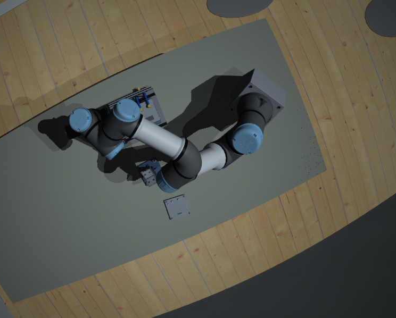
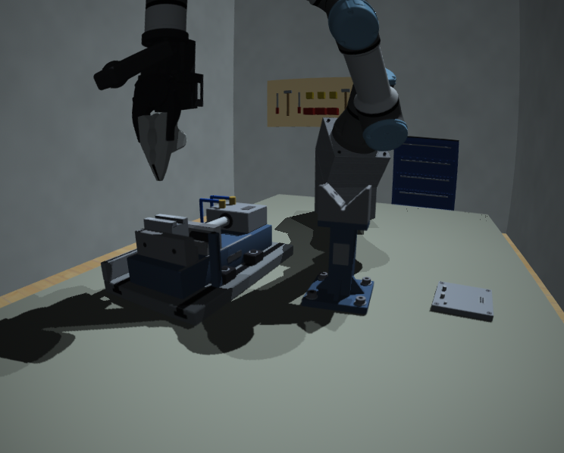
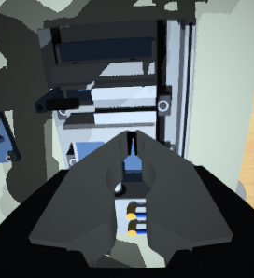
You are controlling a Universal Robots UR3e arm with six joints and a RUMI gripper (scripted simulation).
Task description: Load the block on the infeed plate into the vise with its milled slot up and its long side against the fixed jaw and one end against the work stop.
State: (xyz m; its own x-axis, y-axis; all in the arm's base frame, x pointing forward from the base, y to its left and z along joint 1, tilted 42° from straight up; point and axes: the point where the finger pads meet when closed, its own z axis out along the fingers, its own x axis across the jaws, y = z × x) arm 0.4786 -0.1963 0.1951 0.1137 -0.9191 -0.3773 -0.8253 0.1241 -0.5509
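While the counter (image 2: 273, 380) carries everything, the vise (image 2: 185, 263) sits left of the V-block (image 2: 343, 204), with the part (image 2: 165, 223) between its jaws; high above it, the hand (image 2: 158, 173) is closed and empty.

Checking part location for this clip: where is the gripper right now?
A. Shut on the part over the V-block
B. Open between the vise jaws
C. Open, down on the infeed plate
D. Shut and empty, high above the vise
D: the gripper hangs with fingertips together, holding nothing, well above the vise.
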